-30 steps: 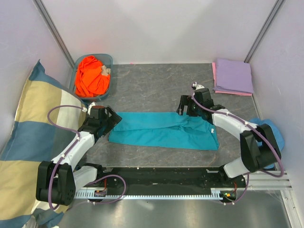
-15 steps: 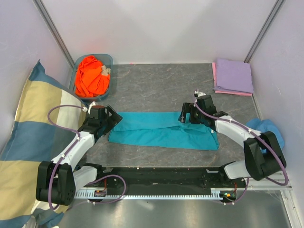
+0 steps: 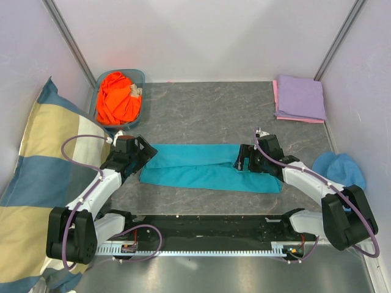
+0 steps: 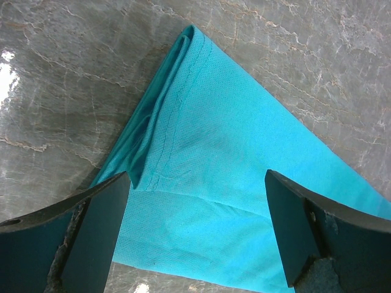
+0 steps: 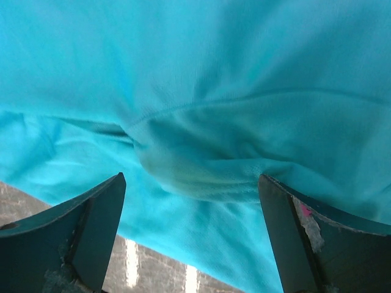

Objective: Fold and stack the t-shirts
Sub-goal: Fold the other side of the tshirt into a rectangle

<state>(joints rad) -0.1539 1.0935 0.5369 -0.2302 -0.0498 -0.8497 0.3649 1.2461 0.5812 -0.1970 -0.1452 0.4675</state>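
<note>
A teal t-shirt (image 3: 195, 171) lies flat on the grey table, folded into a long strip. My left gripper (image 3: 145, 154) hovers open over its left end; the left wrist view shows the folded corner and hem of the teal t-shirt (image 4: 220, 159) between the spread fingers of that gripper (image 4: 197, 195). My right gripper (image 3: 243, 162) hangs open over a bunched fold near the right end, and the teal t-shirt (image 5: 201, 159) fills that wrist view, with this gripper (image 5: 190, 189) gripping nothing. An orange t-shirt (image 3: 118, 97) sits crumpled in a bin. A lavender t-shirt (image 3: 300, 96) lies folded on a pink one (image 3: 275, 97).
The blue bin (image 3: 142, 78) stands at the back left. A big checked pillow (image 3: 43, 171) leans along the left wall. A blue hat (image 3: 339, 168) lies at the right, beside the right arm. Walls close in the table on three sides.
My right gripper has moved toward the near edge and slightly right, from the shirt's far edge to over its bunched fold. The left arm has stayed still.
</note>
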